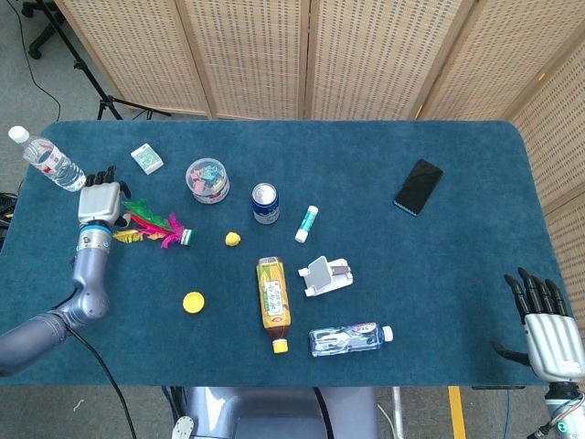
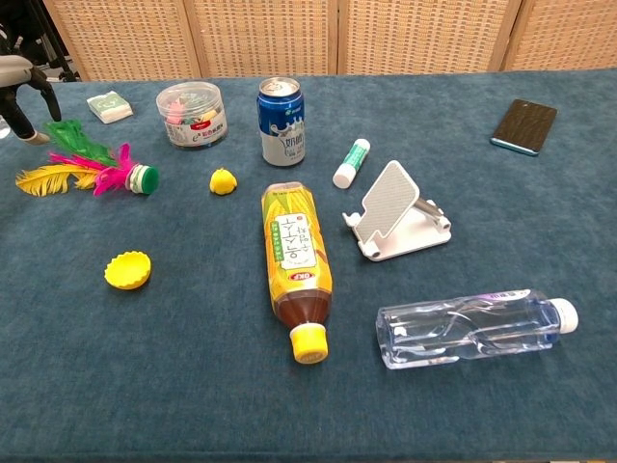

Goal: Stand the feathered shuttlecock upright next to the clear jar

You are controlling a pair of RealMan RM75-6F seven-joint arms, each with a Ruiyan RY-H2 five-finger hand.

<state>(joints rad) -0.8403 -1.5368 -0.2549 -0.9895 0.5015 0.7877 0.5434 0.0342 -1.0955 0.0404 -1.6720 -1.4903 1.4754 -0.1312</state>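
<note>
The feathered shuttlecock [image 1: 157,226] lies on its side at the table's left, with pink, green and yellow feathers and a green base [image 2: 145,178] pointing right. The clear jar [image 1: 207,179] of coloured bits stands upright just behind and to the right of it, also seen in the chest view as the jar [image 2: 193,114]. My left hand [image 1: 100,202] hovers at the feather end, fingers apart, holding nothing; in the chest view only the edge of the left hand [image 2: 21,87] shows. My right hand [image 1: 547,325] hangs open off the table's front right corner.
A blue can [image 1: 265,202] stands beside the jar. A yellow lump [image 1: 233,239], yellow cap [image 1: 193,302], tea bottle [image 1: 273,293], phone stand [image 1: 325,275], glue stick [image 1: 306,223] and a lying water bottle [image 1: 348,338] fill the middle. Another bottle [image 1: 47,161] stands at the left edge.
</note>
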